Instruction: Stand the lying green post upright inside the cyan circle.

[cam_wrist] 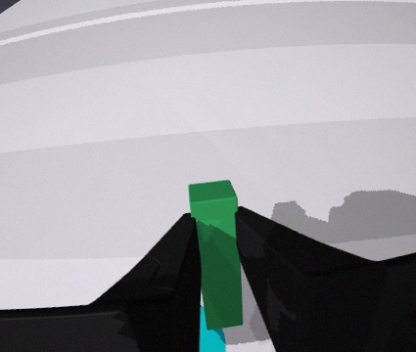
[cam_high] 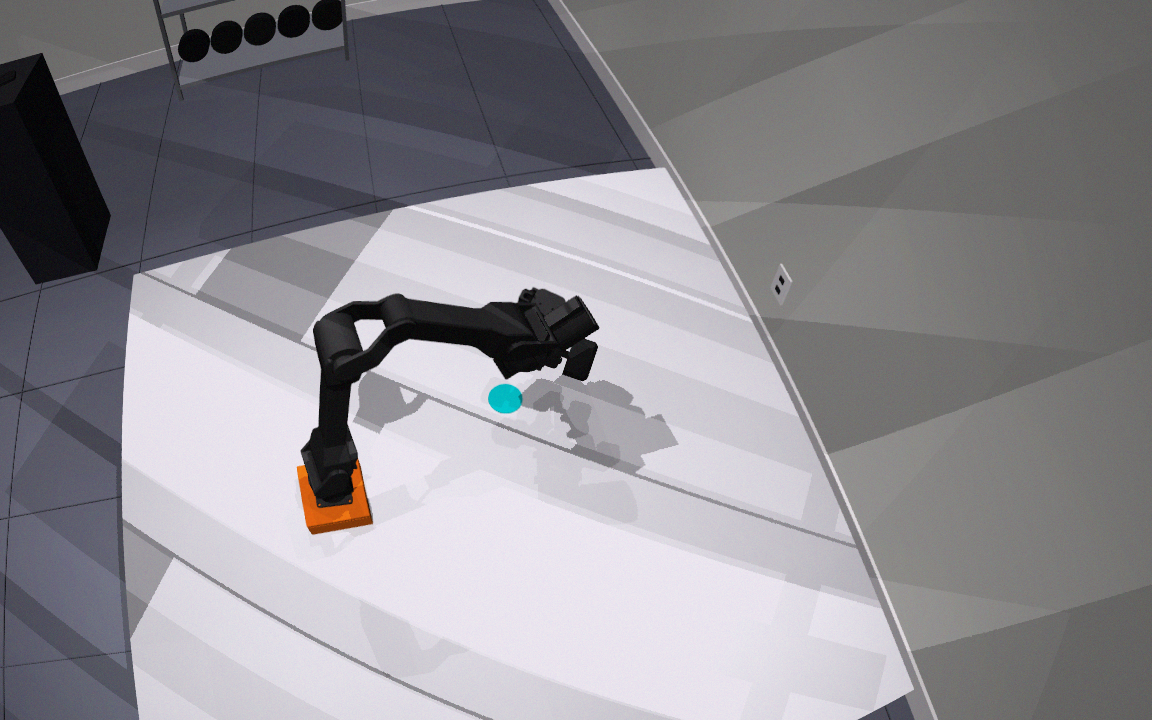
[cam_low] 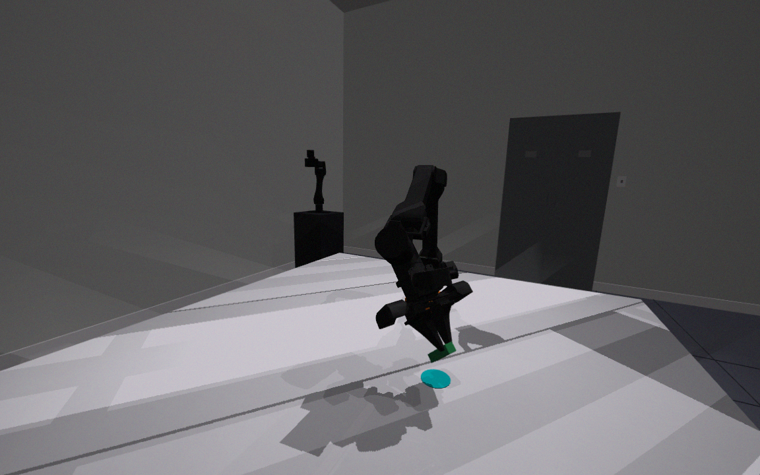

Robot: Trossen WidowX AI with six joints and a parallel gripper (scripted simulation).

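The green post point(cam_low: 441, 354) point(cam_wrist: 222, 288) is held off the table, tilted rather than upright, its lower end to the left in the exterior view. My gripper point(cam_low: 444, 346) point(cam_wrist: 214, 221) is shut on it, with one finger on each side. The cyan circle point(cam_high: 505, 398) point(cam_low: 435, 379) lies flat on the table with nothing standing on it. The post is above and a little behind it in the exterior view. In the wrist view, part of the circle point(cam_wrist: 210, 339) shows past the post's near end. In the top view the arm hides the post and the fingertips.
The white table point(cam_high: 490, 573) point(cam_low: 548, 425) carries the arm's orange base point(cam_high: 338, 516) at the left in the top view. A second arm stands on a black pedestal point(cam_high: 16, 179) point(cam_low: 318, 236) off the table. A wall point(cam_high: 1010, 358) runs along the table's right side.
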